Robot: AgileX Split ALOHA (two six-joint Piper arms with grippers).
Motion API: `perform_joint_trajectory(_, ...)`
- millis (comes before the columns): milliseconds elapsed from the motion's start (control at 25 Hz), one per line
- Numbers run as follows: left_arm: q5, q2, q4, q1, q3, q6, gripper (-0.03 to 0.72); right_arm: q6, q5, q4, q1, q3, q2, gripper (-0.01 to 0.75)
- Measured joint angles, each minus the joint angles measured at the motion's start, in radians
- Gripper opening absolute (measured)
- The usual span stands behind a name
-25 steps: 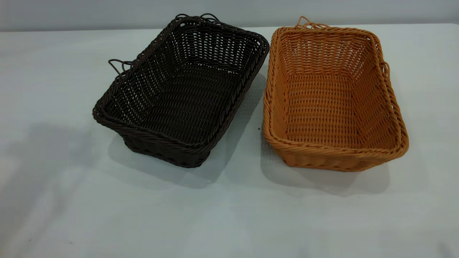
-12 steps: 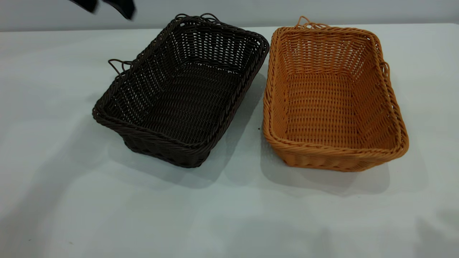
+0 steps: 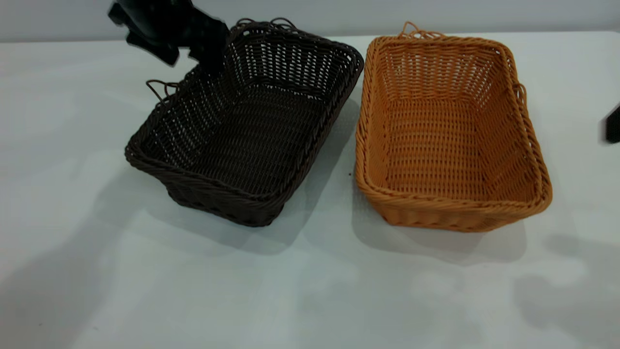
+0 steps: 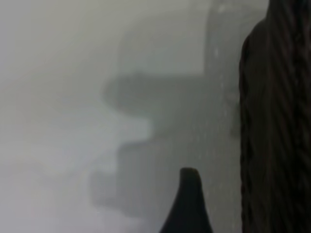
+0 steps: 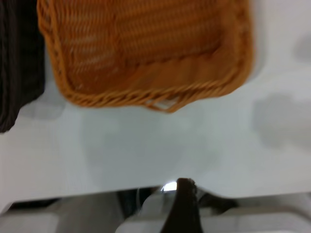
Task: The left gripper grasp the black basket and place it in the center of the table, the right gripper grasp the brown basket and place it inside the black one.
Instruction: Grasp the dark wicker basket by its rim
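Black basket (image 3: 244, 126) sits left of centre in the exterior frame, skewed so its far end angles toward the upper middle; it's flat on the table (image 3: 310, 291) and not lifted. Brown basket (image 3: 450, 131) is right of centre, squarer to the camera, with its upper-left corner just beside the black one's far right corner; I can't tell if the rims touch. Neither is centred, so I read this as the approach for the first grasp. My left gripper (image 3: 186, 41) is at the upper left of the frame, over the black basket's far left rim, which I judge is the grasp point, since the braided edge gives the pads something to pinch. Fingers look parted, astride that rim, not holding anything yet. The left wrist view puts the basket wall right beside one fingertip (image 4: 189, 204). Right gripper (image 3: 613, 125) is only a dark sliver at the right edge, well clear of the brown basket; can't tell its finger state.
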Motion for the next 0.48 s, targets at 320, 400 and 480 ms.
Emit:
perform_joint_trajectory(320, -0.058, 0.074, -0.001, -0.020, -0.003, -0.001, 0.255, -0.033, -0.134, 0.359, 0.173, -0.007, 0.295, 0.565)
perform_joint_trajectory(400, -0.063, 0.078, -0.003, -0.021, -0.004, -0.001, 0.126, -0.064, -0.142, 0.484, 0.175, -0.012, 0.362, 0.565)
perform_joint_trajectory(480, -0.065, 0.078, -0.007, -0.021, -0.006, -0.001, 0.081, -0.120, -0.149, 0.591, 0.175, -0.028, 0.431, 0.565)
